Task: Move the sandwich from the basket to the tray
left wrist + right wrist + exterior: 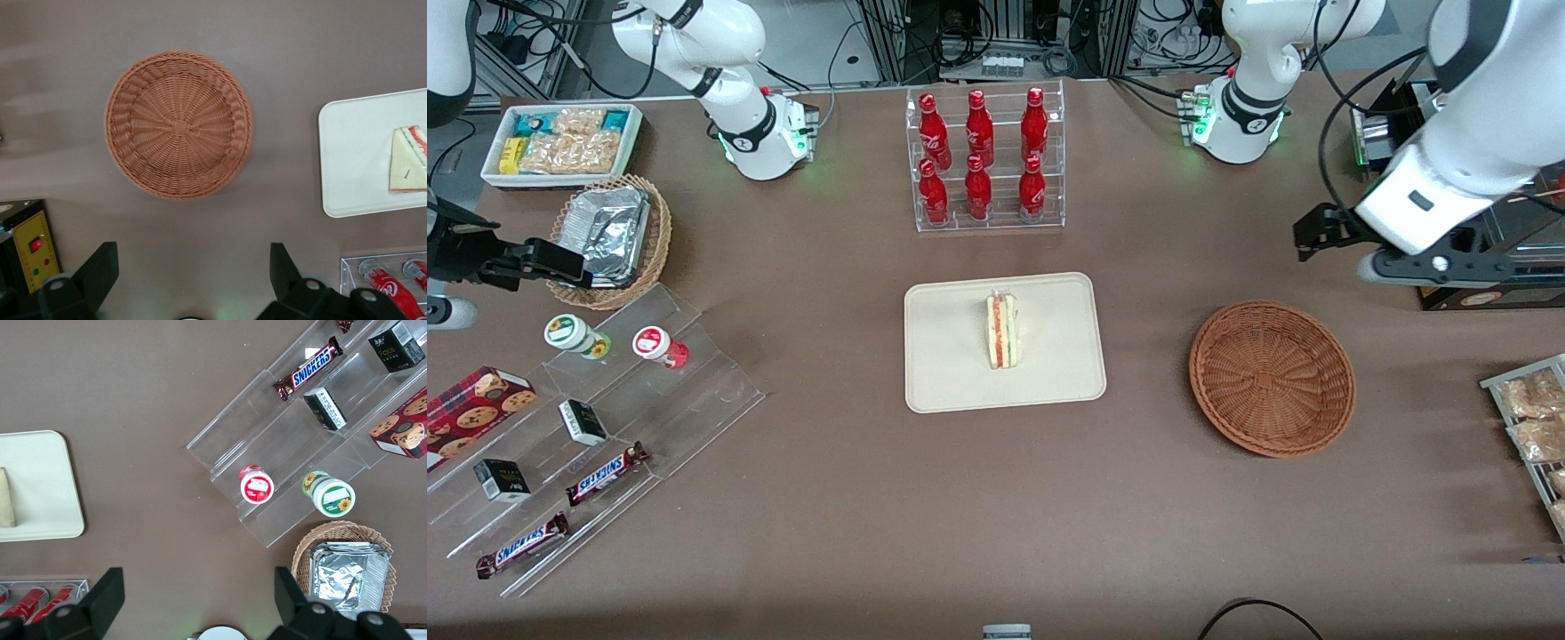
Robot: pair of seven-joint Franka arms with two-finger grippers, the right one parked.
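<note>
Sandwich (1002, 331) on tray (947, 378), basket (1272, 378) empty, task looks done. Fingers (100, 270) spread, holding nothing, raised clear of basket.

brown table (854, 524) (matte), cabled racks (996, 36)

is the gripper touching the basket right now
Apart. In the left wrist view the open gripper hangs above bare table, with a clear strip of tabletop between its fingertips and the empty basket. The sandwich already lies on the tray.
</note>
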